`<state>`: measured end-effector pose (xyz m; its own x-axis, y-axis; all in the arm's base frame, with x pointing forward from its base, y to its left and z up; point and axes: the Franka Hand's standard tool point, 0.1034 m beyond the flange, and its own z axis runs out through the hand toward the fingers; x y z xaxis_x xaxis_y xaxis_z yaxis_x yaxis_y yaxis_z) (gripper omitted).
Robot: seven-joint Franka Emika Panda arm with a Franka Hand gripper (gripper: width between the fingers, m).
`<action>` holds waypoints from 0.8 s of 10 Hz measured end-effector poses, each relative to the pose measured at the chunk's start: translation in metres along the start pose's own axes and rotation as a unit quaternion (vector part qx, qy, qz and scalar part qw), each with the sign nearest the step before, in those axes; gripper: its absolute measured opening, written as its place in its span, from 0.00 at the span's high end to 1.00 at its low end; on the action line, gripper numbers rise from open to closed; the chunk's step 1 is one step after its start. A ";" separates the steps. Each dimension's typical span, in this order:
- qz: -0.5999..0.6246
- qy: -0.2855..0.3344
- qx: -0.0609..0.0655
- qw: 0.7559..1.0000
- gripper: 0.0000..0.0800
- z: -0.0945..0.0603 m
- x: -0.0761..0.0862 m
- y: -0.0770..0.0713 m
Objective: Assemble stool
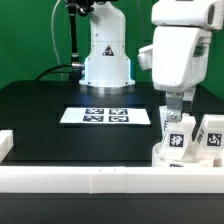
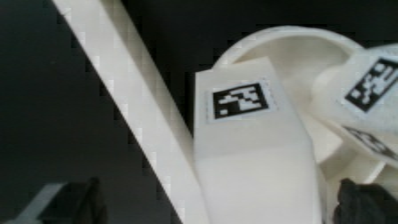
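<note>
1. Currently, the arm's two dark fingers [image 1: 175, 103] are hanging spread wide just above the white plastic round seat disc [image 1: 175, 158], gripping nothing.
2. White blocky tagged legs are standing upright in that disc: one [image 1: 176, 136] directly under the fingers, another [image 1: 212, 134] beside it.
3. The disc is sitting on the black surface [image 1: 40, 118], against the long white rail wall [image 1: 90, 176].
4. The marker board [image 1: 107, 116] is lying beyond the disc.

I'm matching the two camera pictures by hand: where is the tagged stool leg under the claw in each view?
Exterior view: the stool leg stands right below the open claw, at the exterior view's right, behind the rail wall.
Wrist view: the same leg fills the middle of the picture, tag facing the camera.
Shared landmark: the rail wall, running alongside the leg.
</note>
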<state>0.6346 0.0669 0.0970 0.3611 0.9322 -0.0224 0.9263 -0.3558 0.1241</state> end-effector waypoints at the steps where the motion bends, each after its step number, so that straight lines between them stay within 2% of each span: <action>1: -0.030 -0.003 -0.001 1.000 0.19 0.001 -0.002 0.001; 3: -0.091 -0.011 -0.005 0.996 0.19 0.004 -0.006 0.002; 6: -0.088 -0.014 -0.001 0.996 0.19 0.010 -0.008 0.000; 7: -0.086 -0.014 0.000 0.996 0.30 0.011 -0.008 -0.001; 8: -0.083 -0.014 0.001 0.996 0.53 0.011 -0.008 -0.001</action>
<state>0.6318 0.0588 0.0856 0.2053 0.9761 -0.0711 0.9738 -0.1965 0.1147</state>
